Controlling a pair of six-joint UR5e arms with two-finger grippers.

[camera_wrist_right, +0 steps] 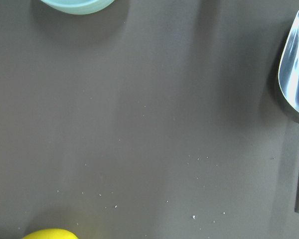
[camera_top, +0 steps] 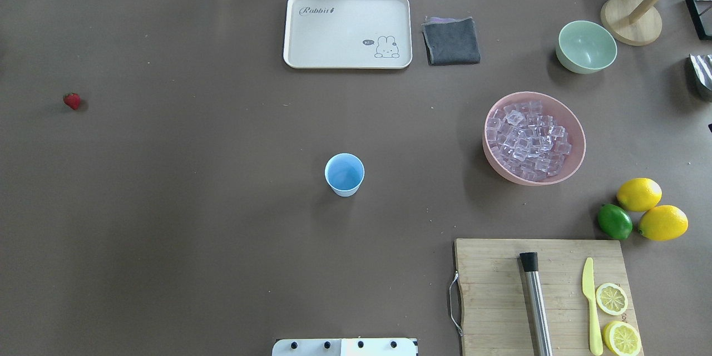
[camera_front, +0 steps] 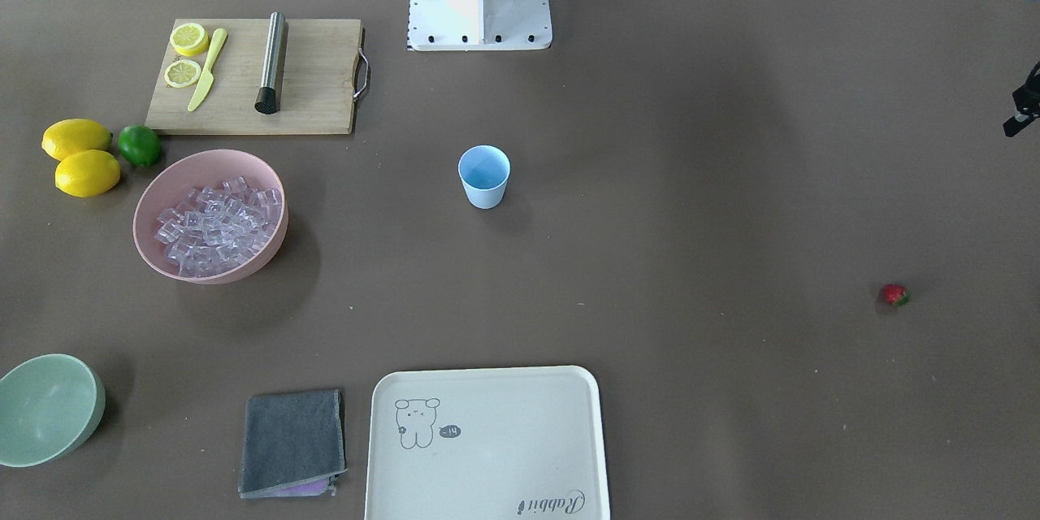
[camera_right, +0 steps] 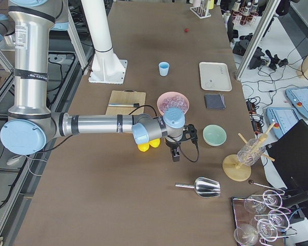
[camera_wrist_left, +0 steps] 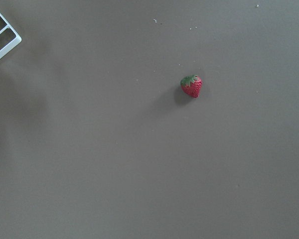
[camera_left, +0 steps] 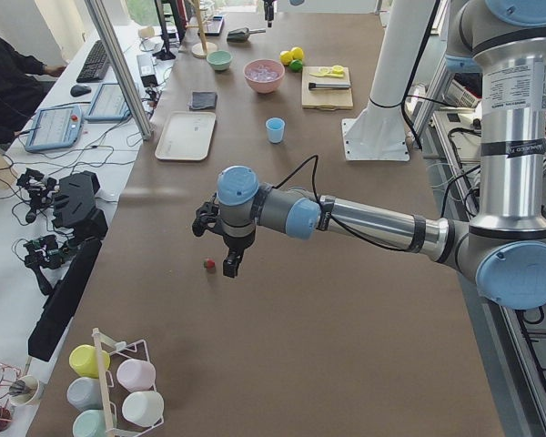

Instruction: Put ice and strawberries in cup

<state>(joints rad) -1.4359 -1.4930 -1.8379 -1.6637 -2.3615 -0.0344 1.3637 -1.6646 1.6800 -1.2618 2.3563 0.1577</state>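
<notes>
Right of cup [camera_top: 344, 174]: ice [camera_top: 525, 139] in bowl [camera_top: 503, 169], 2 lemons [camera_top: 639, 194], lime [camera_top: 614, 221]; end effectors [camera_left: 229, 264] [camera_right: 175, 154]: state unclear.

From my station, the only writing I can read is the word "Rabbit" [camera_top: 317, 10], in grey script in one corner of the cream tray [camera_top: 334, 33]. In the tray's opposite corner, a tiny speech bubble [camera_top: 367, 42] beside the rabbit drawing [camera_top: 387, 47] holds marks too small to make out.

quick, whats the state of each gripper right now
left gripper: cannot be told, side-on and too small to judge.
right gripper: cannot be told, for the same reason.
</notes>
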